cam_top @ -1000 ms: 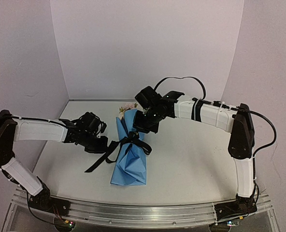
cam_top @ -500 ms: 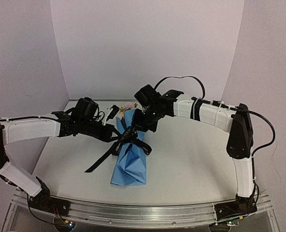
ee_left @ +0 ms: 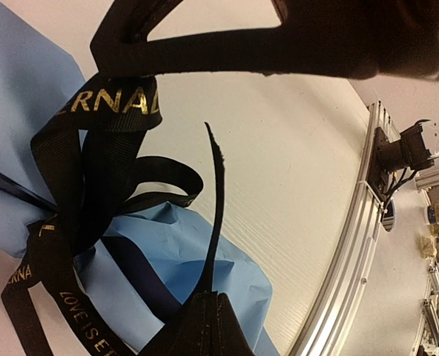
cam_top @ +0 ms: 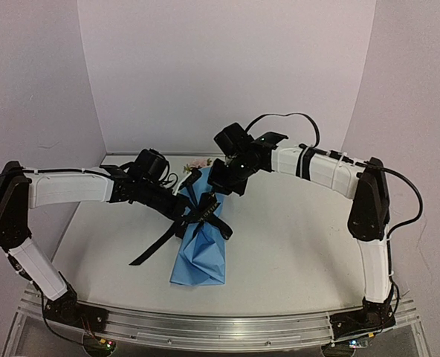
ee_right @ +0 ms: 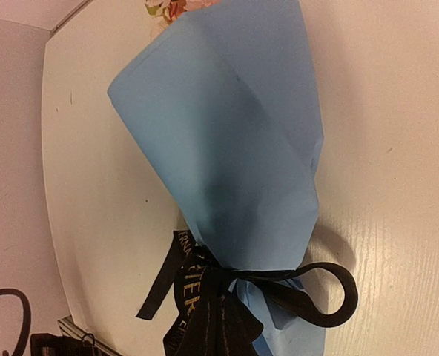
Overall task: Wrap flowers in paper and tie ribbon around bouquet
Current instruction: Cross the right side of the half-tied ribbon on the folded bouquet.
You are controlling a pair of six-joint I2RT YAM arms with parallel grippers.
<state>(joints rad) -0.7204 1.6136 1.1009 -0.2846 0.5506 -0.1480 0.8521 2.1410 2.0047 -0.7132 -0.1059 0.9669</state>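
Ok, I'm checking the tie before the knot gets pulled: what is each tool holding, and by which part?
The left tool pinches the ribbon by one loose tail. The right tool is shut; whether it grips anything cannot be told.

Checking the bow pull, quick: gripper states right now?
Left gripper: closed on the narrow black fabric ribbon.
Right gripper: closed; whether it holds anything cannot be told.
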